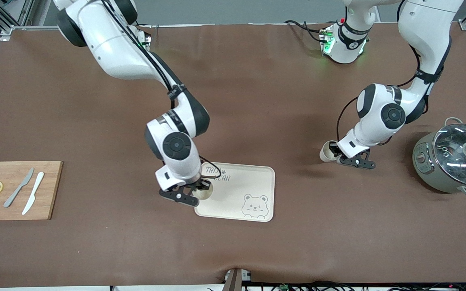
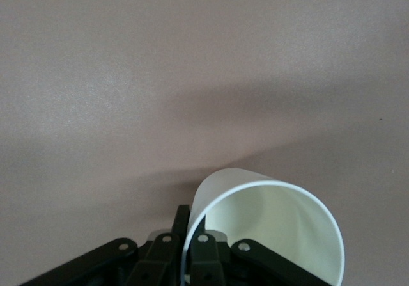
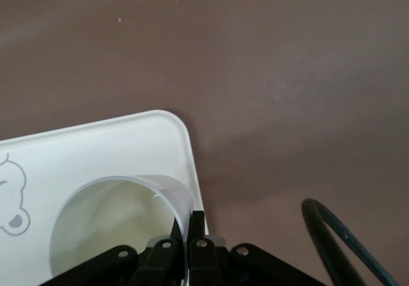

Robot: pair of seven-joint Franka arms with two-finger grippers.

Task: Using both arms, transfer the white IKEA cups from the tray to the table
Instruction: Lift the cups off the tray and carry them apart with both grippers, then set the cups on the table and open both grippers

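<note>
I am clenching my right gripper (image 1: 195, 193) on one cup's (image 1: 203, 192) rim at the tray's (image 1: 253, 182) nine o'clock edge, already lifted, while my left gripper (image 1: 340, 158) is pinching the other cup (image 1: 328, 151) over the table (image 1: 257, 97), off the tray but unreleased.

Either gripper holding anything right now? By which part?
Both. Left gripper pinches a white cup by its rim wall, over the table. Right gripper pinches the other cup by its rim, at the tray.
</note>
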